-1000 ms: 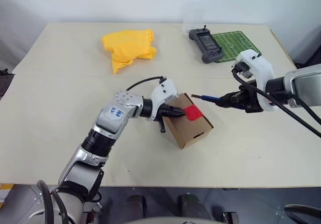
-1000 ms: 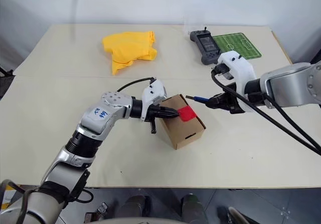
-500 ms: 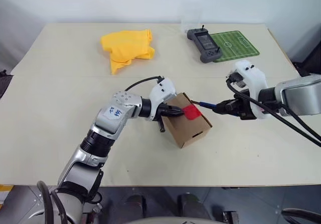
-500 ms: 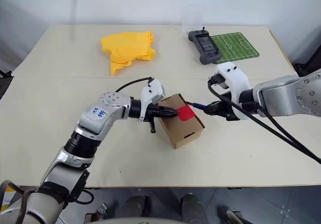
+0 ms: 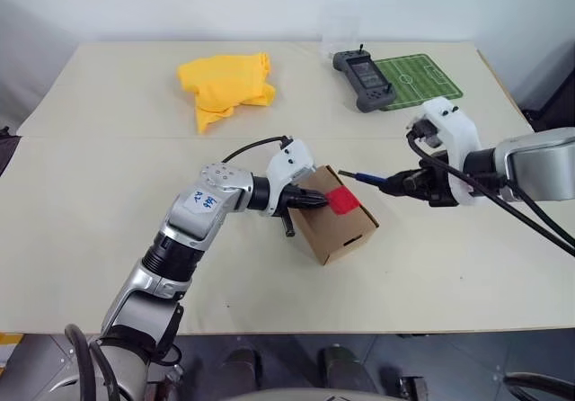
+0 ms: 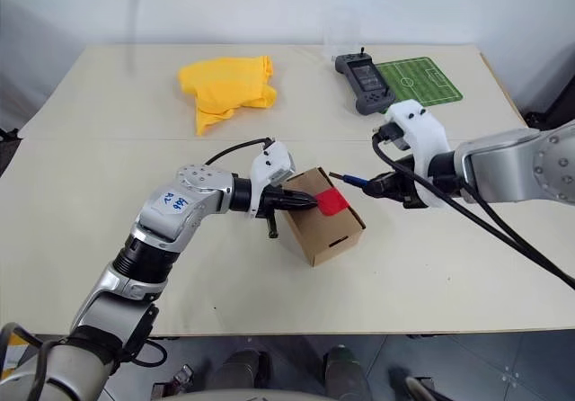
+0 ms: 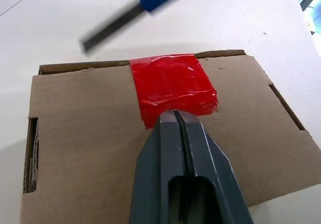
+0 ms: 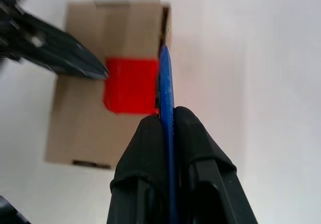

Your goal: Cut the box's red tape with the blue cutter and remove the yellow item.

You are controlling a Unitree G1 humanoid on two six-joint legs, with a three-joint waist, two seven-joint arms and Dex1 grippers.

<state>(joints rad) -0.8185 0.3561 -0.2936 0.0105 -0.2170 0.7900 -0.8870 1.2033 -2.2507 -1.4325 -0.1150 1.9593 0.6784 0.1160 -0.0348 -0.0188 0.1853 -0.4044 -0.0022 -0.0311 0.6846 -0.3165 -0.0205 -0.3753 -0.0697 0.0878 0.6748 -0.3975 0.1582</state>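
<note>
At centre frame the box [image 5: 334,226] is pressed by the closed fingers of the left gripper [image 5: 321,200], tips at the red tape [image 5: 343,200]. Right of it, across bare table [image 5: 449,266], the blue cutter [image 5: 370,178] is clamped in the right gripper [image 5: 406,183], its tip just short of the box's edge.

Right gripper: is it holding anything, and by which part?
Yes. The right gripper is shut on the slim blue pen-shaped cutter, clamping its rear body; the dark tip points toward the brown cardboard box.
</note>
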